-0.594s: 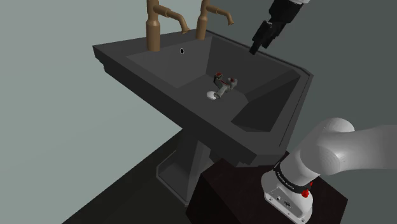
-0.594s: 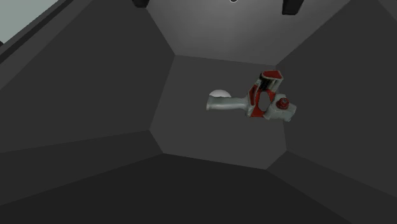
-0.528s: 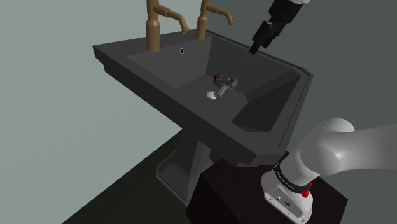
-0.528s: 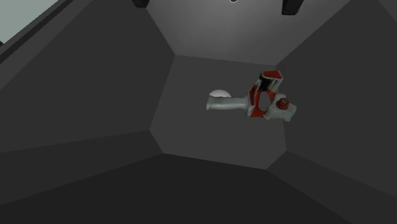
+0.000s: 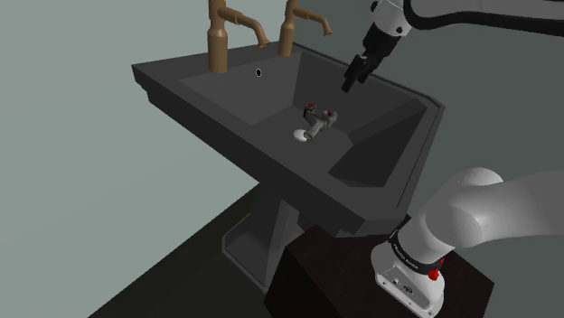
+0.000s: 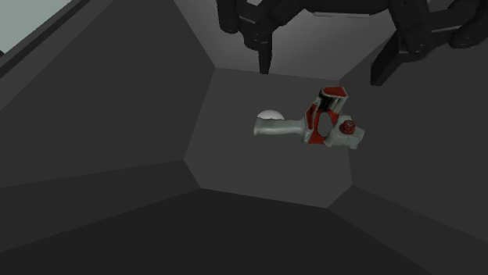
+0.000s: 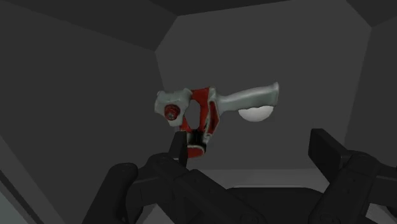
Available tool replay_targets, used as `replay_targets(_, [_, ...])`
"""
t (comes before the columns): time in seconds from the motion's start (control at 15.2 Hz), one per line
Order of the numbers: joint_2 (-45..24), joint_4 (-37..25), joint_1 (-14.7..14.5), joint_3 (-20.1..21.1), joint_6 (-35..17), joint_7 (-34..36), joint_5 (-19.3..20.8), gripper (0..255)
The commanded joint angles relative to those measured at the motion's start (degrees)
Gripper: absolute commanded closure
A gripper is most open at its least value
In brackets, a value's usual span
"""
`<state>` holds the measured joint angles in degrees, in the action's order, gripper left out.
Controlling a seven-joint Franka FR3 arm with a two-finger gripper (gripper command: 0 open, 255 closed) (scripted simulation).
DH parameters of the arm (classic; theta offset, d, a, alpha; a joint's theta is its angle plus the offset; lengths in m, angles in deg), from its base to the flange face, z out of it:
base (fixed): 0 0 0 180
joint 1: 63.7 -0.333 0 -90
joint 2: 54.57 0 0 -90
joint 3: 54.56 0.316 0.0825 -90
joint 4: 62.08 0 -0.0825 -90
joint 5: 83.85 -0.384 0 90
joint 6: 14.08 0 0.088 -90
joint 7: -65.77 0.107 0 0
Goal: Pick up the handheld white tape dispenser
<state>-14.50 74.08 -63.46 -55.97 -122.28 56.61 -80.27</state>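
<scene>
The handheld tape dispenser is grey-white with red parts and lies on its side on the floor of a dark sink basin. From the second exterior view, the dispenser has its handle pointing to that view's left. My gripper hangs open above the basin, over its far right wall in the shoulder view. Its two black fingers come down from the top of the second exterior view, apart and above the dispenser. In the wrist view the gripper is open, with the dispenser ahead of it, untouched.
A white drain plug sits beside the dispenser's handle. Two copper taps rise at the sink's back rim. The basin walls slope steeply around the flat floor. My dark stand is below the sink's near corner.
The gripper has dropped lower and toward the shoulder view's left, nearer the basin. Its fingers now reach into the top of the second exterior view. The dispenser has not moved.
</scene>
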Motion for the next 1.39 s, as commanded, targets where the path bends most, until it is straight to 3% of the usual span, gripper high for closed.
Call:
replay_targets(0.0, [-2.6, 0.8, 0.4, -1.4, -3.5, -1.5, 0.6, 0])
replay_targets(0.79, [-22.6, 0.9, 1.5, -9.4, -23.5, -11.1, 0.8, 0])
replay_targets(1.32, [-26.3, 3.9, 1.5, -10.1, -30.1, -11.8, 0.4, 0])
